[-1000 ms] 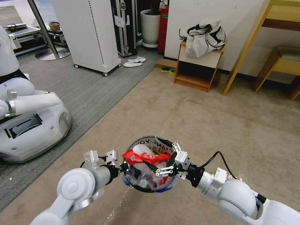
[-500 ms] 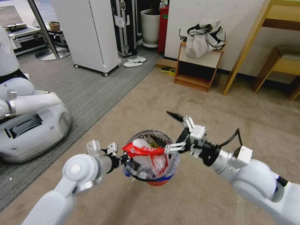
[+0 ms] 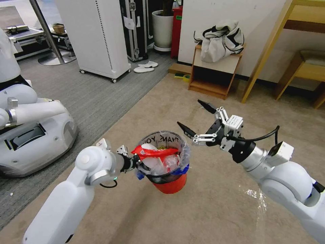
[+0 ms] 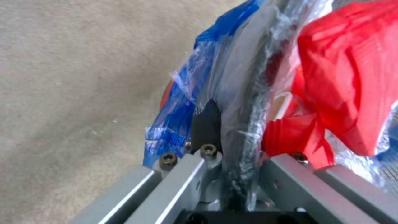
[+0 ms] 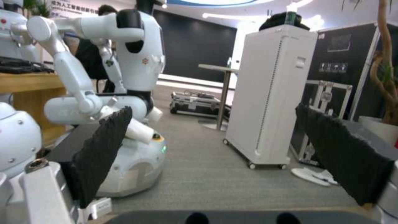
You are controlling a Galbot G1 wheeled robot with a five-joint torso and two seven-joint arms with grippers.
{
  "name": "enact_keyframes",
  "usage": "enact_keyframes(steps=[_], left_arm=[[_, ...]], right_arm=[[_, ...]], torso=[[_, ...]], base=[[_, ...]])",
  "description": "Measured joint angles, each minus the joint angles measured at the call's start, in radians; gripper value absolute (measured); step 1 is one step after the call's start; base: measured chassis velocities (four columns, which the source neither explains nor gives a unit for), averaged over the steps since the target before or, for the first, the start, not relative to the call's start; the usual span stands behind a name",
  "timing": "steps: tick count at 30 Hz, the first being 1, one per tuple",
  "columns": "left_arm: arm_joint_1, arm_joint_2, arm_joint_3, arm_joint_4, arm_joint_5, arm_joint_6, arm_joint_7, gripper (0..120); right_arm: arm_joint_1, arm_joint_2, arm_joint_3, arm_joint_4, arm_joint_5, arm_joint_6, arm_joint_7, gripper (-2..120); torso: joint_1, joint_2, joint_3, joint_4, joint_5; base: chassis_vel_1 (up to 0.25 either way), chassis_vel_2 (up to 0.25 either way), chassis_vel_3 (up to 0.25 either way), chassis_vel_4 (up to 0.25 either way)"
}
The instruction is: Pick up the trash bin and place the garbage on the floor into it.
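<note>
A: Left gripper (image 3: 134,163), lower centre of head view: pinched on trash bin (image 3: 171,183) rim, bin lifted off beige floor (image 3: 216,210).
B: Right gripper (image 3: 196,118), centre-right: spread wide, empty, beside bin

- I see a second white robot (image 3: 30,135) parked on the grey ribbed carpet (image 3: 98,95) at my left
- a white wheeled cabinet (image 3: 96,37) stands beyond it, black flight cases (image 3: 133,28) just behind
- a crumpled white garment (image 3: 220,40) lies on a small wooden shelf (image 3: 215,73) by the wall
- a white planter pot (image 3: 162,28) sits farther back
</note>
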Motion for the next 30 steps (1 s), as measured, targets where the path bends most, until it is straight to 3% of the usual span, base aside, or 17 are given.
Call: enact_keyframes(steps=[7, 17, 25, 30], left_arm=[[-0.033, -0.015, 0.019, 0.073, 0.027, -0.027, -0.014, 0], [-0.076, -0.036, 0.106, 0.159, 0.151, -0.019, 0.000, 0], [-0.074, -0.045, 0.147, 0.176, 0.229, -0.013, 0.021, 0], [-0.041, -0.044, 0.174, 0.176, 0.325, -0.003, 0.060, 0]], right_arm=[[-0.035, 0.025, 0.016, -0.023, -0.018, 0.005, -0.023, 100], [-0.045, 0.062, 0.019, -0.076, -0.035, 0.020, -0.040, 100], [-0.112, 0.075, 0.078, -0.089, -0.052, 0.032, -0.064, 100], [-0.174, 0.098, 0.112, -0.100, -0.074, 0.043, -0.075, 100]], torso=[[0.000, 0.000, 0.000, 0.0000, 0.0000], [0.000, 0.000, 0.000, 0.0000, -0.0001], [0.000, 0.000, 0.000, -0.0003, 0.0000], [0.000, 0.000, 0.000, -0.0001, 0.0001]], base=[[0.000, 0.000, 0.000, 0.000], [0.000, 0.000, 0.000, 0.000], [0.000, 0.000, 0.000, 0.000], [0.000, 0.000, 0.000, 0.000]])
